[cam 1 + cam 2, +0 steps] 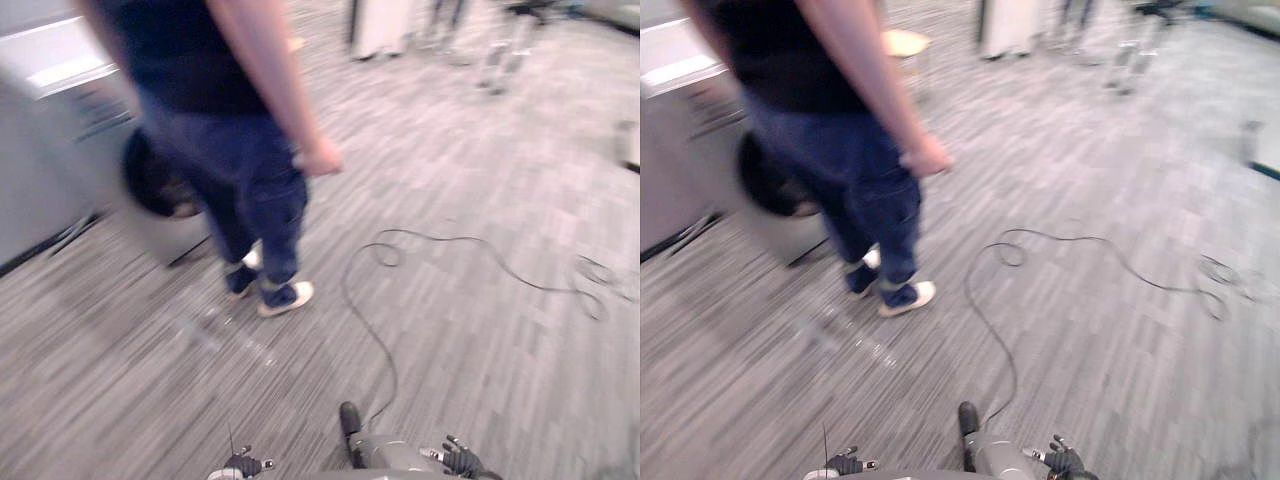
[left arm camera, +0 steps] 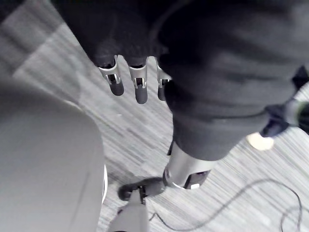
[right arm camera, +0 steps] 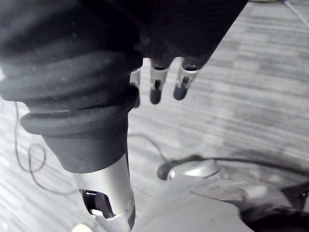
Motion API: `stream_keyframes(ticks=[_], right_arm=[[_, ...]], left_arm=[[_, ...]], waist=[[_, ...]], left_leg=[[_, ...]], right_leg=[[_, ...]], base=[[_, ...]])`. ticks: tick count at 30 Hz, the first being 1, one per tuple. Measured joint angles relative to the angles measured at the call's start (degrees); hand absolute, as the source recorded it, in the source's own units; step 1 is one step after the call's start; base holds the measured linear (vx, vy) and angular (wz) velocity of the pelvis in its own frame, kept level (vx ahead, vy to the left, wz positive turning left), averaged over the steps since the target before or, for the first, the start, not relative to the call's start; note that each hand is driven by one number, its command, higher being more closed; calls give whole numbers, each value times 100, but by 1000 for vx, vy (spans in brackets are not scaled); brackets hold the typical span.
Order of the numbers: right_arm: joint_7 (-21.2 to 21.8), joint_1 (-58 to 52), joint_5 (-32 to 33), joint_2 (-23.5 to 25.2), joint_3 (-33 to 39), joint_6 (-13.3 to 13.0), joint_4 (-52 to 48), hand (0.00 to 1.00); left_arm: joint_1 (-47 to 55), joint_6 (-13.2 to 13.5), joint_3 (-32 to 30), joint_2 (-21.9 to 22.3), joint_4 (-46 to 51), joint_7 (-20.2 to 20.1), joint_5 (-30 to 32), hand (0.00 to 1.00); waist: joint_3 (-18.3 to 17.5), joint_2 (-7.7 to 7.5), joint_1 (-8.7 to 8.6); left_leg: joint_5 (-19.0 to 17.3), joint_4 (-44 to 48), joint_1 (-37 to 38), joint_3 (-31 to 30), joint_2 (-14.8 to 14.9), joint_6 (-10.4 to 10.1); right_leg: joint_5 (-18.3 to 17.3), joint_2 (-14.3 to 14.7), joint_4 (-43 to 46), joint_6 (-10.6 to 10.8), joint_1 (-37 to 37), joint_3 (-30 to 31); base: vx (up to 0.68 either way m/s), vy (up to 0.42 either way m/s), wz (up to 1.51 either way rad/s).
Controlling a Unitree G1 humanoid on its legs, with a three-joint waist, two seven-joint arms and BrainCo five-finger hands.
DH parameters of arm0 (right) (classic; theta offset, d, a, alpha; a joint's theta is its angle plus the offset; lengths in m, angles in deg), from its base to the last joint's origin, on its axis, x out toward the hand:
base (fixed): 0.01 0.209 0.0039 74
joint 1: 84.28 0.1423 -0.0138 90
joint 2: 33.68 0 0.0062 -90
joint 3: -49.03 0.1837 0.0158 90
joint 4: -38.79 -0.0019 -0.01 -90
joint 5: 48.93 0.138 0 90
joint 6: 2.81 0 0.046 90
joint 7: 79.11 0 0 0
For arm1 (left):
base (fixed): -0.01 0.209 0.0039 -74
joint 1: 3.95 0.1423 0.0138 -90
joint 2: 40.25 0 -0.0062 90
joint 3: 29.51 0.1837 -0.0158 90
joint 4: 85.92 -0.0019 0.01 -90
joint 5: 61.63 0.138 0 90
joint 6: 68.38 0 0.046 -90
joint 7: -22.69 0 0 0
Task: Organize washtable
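A grey carpet [image 1: 480, 180] with a fine striped weave covers the whole room floor. A person [image 1: 230, 120] in a dark top and blue trousers stands on it, one bare arm hanging with the person's hand [image 1: 320, 158] by the hip, and white shoes [image 1: 285, 297] flat on the carpet. Just behind the person stands a grey and white unit [image 1: 50, 150] with a dark round part [image 1: 150, 180] on its front, too blurred to make out further. Beyond the person, a small round wooden top [image 1: 905, 42] shows, then a white panel [image 1: 385, 25] and a pale metal frame [image 1: 505, 55] farther off. Whether the unit behind the person is the washtable cannot be told.

The left hand [image 2: 140, 87] hangs over the carpet, well on the near side of the person, its fingers straight and side by side, holding nothing. The right hand [image 3: 155, 84] hangs the same way, fingers relaxed and empty, above carpet with a black cable across it
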Motion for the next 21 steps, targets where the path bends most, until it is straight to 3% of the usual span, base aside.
stream_keyframes(ticks=[1, 2, 3, 4, 5, 6, 8, 12, 13, 15, 16, 18, 19, 21], right_arm=[[14, -7, 7, -131, 66, 12, -42, 0], [-12, -50, -31, -246, 27, 21, -14, 0], [-49, -144, -23, -355, 44, -12, -10, 0], [-65, -153, -33, -388, 30, -3, 7, 0], [-68, -148, -56, -348, -70, -6, 12, 0], [-65, -180, -102, -215, -96, -16, 31, 0], [-64, -212, -129, -160, -110, -46, 129, 0], [-47, -276, -282, -345, -386, -73, 298, 0], [-28, -214, -386, -425, -670, -67, 356, 0], [-2, -73, -512, -483, -1023, -82, 439, 0], [7, 58, -600, -543, -1302, -73, 507, 0], [15, 231, -717, -643, -1575, -57, 642, 0], [19, 261, -729, -648, -1671, -63, 675, 0], [16, 268, -773, -573, -1755, -62, 673, 0]], left_arm=[[-5, 6, -47, 48, 20, 29, -4, 0], [96, 14, -173, 161, 27, 104, -54, 0], [113, 15, -186, 300, -3, 117, -54, 0], [119, 29, -186, 346, 0, 115, -54, 0], [173, 29, -222, 365, 14, 102, -82, 0], [140, 26, -219, 298, -3, 102, -107, 0], [75, 29, -176, 288, -89, 73, -110, 0], [47, 33, 91, 411, -121, 63, -127, 0], [26, 50, 219, 413, -94, -4, -136, 0], [-9, 97, 270, 352, -19, -34, -130, 0], [-20, 159, 261, 308, 88, -20, -130, 0], [-33, 165, 296, 353, 154, -22, -167, 0], [-25, 158, 331, 341, 134, -21, -173, 0], [-32, 164, 396, 216, 138, -16, -201, 0]], waist=[[62, 186, -21], [-17, 259, 26], [-71, 458, 12], [-128, 582, 40], [-186, 519, 64], [-253, 289, 28], [-240, 244, 21], [-136, 383, 29], [-124, 415, 70], [-81, 357, 203], [-2, 371, 319], [56, 480, 349], [54, 487, 339], [36, 348, 350]], left_leg=[[693, -499, 34, 208, 303, -224], [684, -561, 323, 783, 272, -225], [681, -614, 467, 1035, 424, -224], [687, -614, 490, 1166, 450, -231], [697, -607, 491, 1362, 443, -247], [671, -631, 500, 1468, 354, -285], [673, -611, 563, 1525, 326, -301], [624, -420, 873, 1502, 377, -447], [551, -4, 760, 1468, 426, -557], [391, 903, 276, 1045, 469, -432], [134, 1431, -100, 456, 466, -406], [-43, 1282, -255, 14, 608, -621], [-128, 841, -132, -20, 597, -587], [24, 515, -105, 149, 406, -495]], right_leg=[[-788, 46, 619, -322, 25, -582], [-2191, -294, 1923, -207, 101, -1359], [-2816, -504, 2337, -131, 383, -1917], [-2891, -576, 2169, 4, 594, -2112], [-2677, -729, 1348, 272, 1057, -2163], [-2261, -799, 542, 640, 1432, -1759], [-2135, -736, 47, 657, 1658, -1659], [-2135, -702, -55, 657, 2048, -1616], [-2135, -727, -53, 657, 2045, -1432], [-2163, -805, -54, 654, 1956, -1128], [-2298, -791, -81, 750, 1896, -829], [-2171, -675, -169, 739, 1823, -677], [-2053, -639, -300, 788, 1807, -611], [-1883, -777, -471, 812, 1711, -540]], base=[[26, 3, -273], [165, 72, -193], [219, 107, -177], [139, 86, -138], [86, -36, -128], [57, -114, -114], [76, -210, -62], [15, -84, -13], [-81, -66, -37], [-88, -61, -56], [-121, -4, -65], [-142, 51, -57], [-113, 105, -44], [-94, 101, -33]])
